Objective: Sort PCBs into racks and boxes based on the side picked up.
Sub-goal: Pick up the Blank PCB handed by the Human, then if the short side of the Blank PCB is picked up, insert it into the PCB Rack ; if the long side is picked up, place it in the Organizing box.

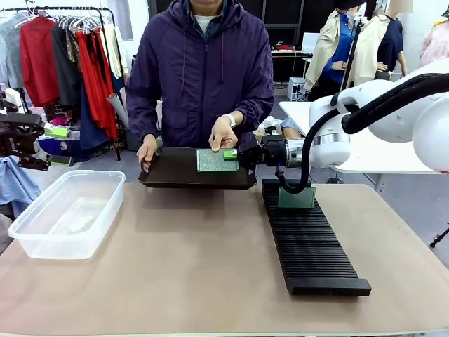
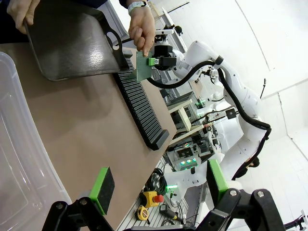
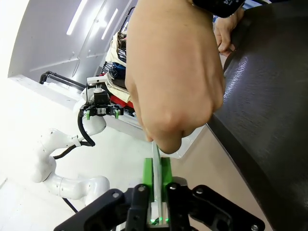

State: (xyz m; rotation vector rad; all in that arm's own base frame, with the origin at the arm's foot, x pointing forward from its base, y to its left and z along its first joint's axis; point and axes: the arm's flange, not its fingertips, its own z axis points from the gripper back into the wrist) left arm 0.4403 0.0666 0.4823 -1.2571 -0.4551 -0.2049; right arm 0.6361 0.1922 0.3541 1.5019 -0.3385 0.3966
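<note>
A green PCB [image 1: 212,161] is held just over the dark tray [image 1: 175,172] by the person's hand [image 1: 223,133]. My right gripper [image 1: 230,154] is shut on its right edge. In the right wrist view the green pads clamp the thin board [image 3: 156,153] edge-on, right under the hand [image 3: 173,77], with the gripper [image 3: 156,168] pressed on both faces. A second PCB [image 1: 296,198] stands upright in the far end of the black rack [image 1: 312,249]. The clear box [image 1: 66,210] sits at the left. My left gripper [image 1: 17,137] hangs open at the far left, its fingers [image 2: 102,188] wide apart around nothing.
The person stands at the far side and grips the tray [image 2: 72,43] with the other hand [image 1: 146,151]. The rack [image 2: 142,103] runs along the right of the table, the box [image 2: 19,159] along the left. Bare tabletop [image 1: 196,260] lies between them.
</note>
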